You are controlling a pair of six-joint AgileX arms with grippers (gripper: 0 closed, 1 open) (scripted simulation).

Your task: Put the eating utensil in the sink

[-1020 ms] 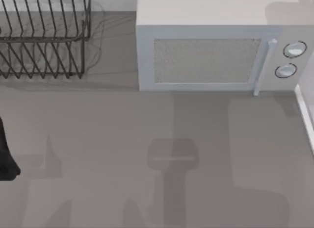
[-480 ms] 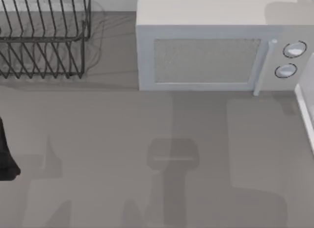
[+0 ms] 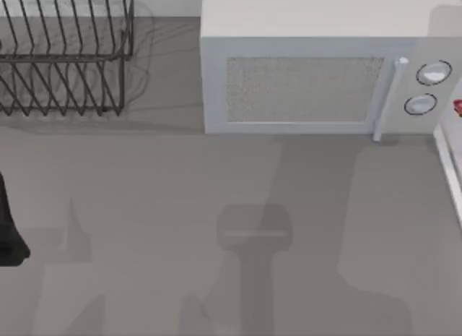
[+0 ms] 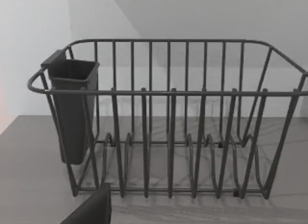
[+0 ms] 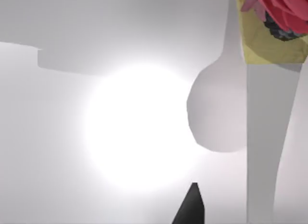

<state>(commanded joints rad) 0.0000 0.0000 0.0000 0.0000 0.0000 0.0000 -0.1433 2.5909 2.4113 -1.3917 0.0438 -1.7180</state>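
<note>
I can't tell where the utensil lies, nor whether the left claw [image 4: 91,210] facing the rack [image 4: 168,91] or the right claw [image 5: 190,205] is apart or together; it's likely light, stiff and slick, best pinched mid-handle.

The microwave [image 3: 303,79] stands at the back of the tabletop [image 3: 180,206]. The dish rack [image 3: 65,54] stands to its left, with a cup [image 4: 72,108] hanging inside the rack.
</note>
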